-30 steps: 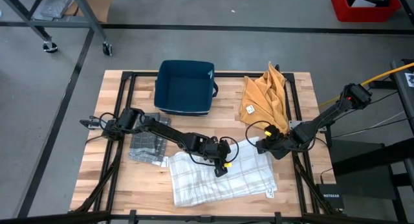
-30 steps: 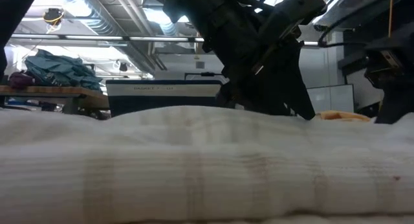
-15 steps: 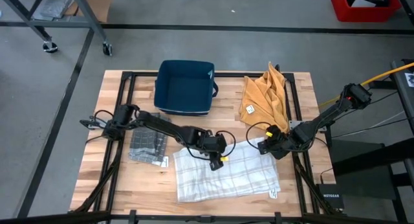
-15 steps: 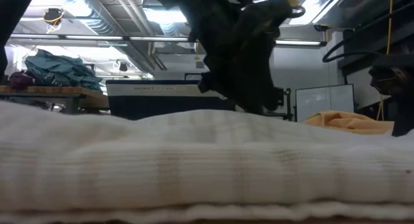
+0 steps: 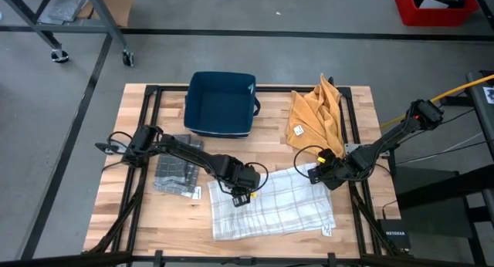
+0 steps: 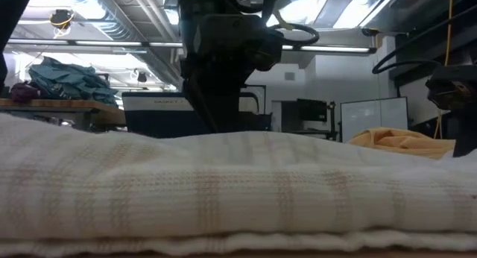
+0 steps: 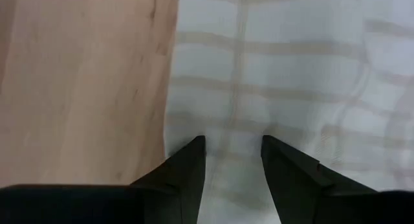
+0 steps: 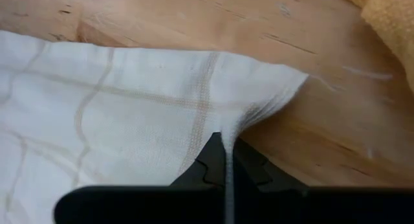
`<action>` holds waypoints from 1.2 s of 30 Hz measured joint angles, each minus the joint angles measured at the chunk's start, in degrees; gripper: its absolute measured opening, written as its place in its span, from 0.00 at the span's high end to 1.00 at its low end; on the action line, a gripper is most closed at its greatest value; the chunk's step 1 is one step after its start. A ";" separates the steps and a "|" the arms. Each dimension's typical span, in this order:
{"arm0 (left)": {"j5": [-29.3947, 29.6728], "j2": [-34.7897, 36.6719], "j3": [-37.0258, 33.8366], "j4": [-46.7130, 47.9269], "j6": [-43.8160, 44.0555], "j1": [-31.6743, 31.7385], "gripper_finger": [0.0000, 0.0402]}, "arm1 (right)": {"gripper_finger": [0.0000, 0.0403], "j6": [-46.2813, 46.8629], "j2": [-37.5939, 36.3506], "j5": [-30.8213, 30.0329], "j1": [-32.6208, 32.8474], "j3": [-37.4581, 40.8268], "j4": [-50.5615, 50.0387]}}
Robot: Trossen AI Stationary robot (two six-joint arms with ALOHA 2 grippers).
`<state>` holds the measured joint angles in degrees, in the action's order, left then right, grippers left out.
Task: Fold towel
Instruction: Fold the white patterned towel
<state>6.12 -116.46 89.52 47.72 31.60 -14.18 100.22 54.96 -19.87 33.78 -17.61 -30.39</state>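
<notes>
A white checked towel (image 5: 278, 209) lies folded in layers on the wooden table, toward its near edge. It fills the lower half of the low view (image 6: 238, 183). My left gripper (image 5: 241, 197) points steeply down over the towel's left part, close to its left edge. Its fingers are open, and flat cloth (image 7: 291, 68) shows between them (image 7: 233, 149). My right gripper (image 5: 315, 174) is at the towel's far right corner (image 8: 294, 78) and is shut on the cloth there. My left gripper points its open fingers (image 7: 191, 169) down at the towel's top layer by its left edge; I cannot tell whether the tips touch it. My right gripper pinches the towel's edge (image 8: 226, 134) beside the far right corner between its two fingers, slanting down from the table's right. Puckers run from the corner into the fingers. The rest of the towel lies on the table.
A dark blue bin (image 5: 220, 103) stands at the far middle of the table. An orange cloth (image 5: 316, 116) lies heaped at the far right. A grey folded cloth (image 5: 176, 174) lies to the left of the towel. Bare wood (image 7: 84, 75) borders the towel's left edge.
My left gripper has moved across the towel toward the table's left edge and tipped to point more steeply down, staying open. The towel's left part now lies flatter and more even than a second ago. The right gripper has kept its hold on the corner.
</notes>
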 joint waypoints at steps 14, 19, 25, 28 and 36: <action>0.02 1.04 0.04 4.86 1.33 4.69 0.55 | 0.98 -0.78 0.02 -0.09 -0.02 0.00 0.17; -4.70 1.20 0.09 5.27 0.79 6.33 0.54 | 0.98 -1.66 0.02 -0.14 -0.02 0.00 0.26; -8.17 1.20 0.07 5.29 -4.44 6.45 0.56 | 0.98 -1.66 0.02 -0.63 -0.02 0.00 0.28; -7.59 1.20 0.07 5.33 -6.30 6.70 0.56 | 0.98 -1.66 0.02 -0.64 -0.02 0.00 0.34; -6.32 1.20 0.04 5.36 -6.10 8.08 0.57 | 0.98 -1.64 0.02 -0.64 -0.02 0.00 0.48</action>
<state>-0.21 -115.26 89.56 53.08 25.50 -6.10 98.58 54.98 -20.51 33.76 -17.61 -29.91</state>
